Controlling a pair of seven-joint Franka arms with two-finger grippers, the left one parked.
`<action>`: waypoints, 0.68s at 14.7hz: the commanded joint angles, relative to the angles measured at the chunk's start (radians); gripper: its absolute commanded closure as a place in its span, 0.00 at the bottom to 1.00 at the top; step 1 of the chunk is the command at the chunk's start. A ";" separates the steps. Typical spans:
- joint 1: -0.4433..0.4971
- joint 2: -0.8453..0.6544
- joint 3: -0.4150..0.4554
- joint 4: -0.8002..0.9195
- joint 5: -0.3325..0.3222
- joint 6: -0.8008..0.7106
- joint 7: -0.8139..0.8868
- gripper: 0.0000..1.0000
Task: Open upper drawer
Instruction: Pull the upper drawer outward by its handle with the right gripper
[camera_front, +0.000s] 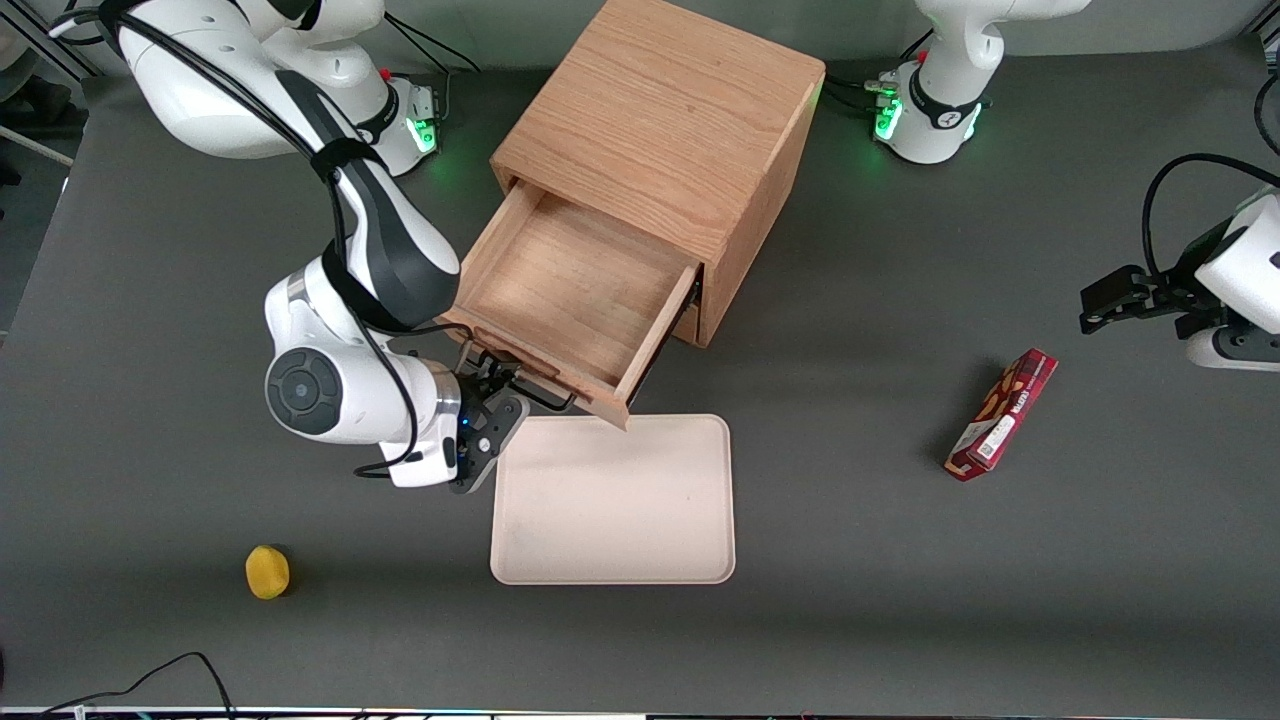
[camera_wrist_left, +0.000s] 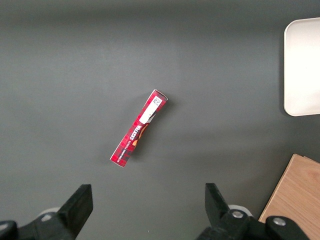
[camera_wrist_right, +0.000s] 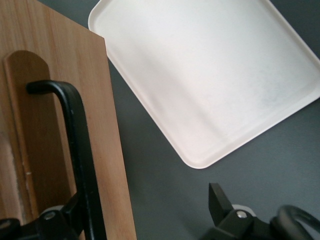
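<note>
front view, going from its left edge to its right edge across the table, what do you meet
yellow fruit → tool at the upper drawer handle → cream tray → red snack box

Even overhead light, sharp frames.
Soft shadows under cabinet (camera_front: 690, 150) and gripper (camera_front: 490, 385); mild glare on tray (camera_wrist_right: 210, 75).

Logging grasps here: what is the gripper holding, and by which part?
Nothing. The gripper sits at the open upper drawer's handle, jaws spread, one touching the bar.
</note>
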 joint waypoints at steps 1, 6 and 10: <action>0.003 0.033 -0.015 0.064 -0.023 -0.029 -0.023 0.00; 0.001 0.039 -0.022 0.092 -0.033 -0.045 -0.030 0.00; 0.007 0.044 -0.033 0.116 -0.035 -0.045 -0.030 0.00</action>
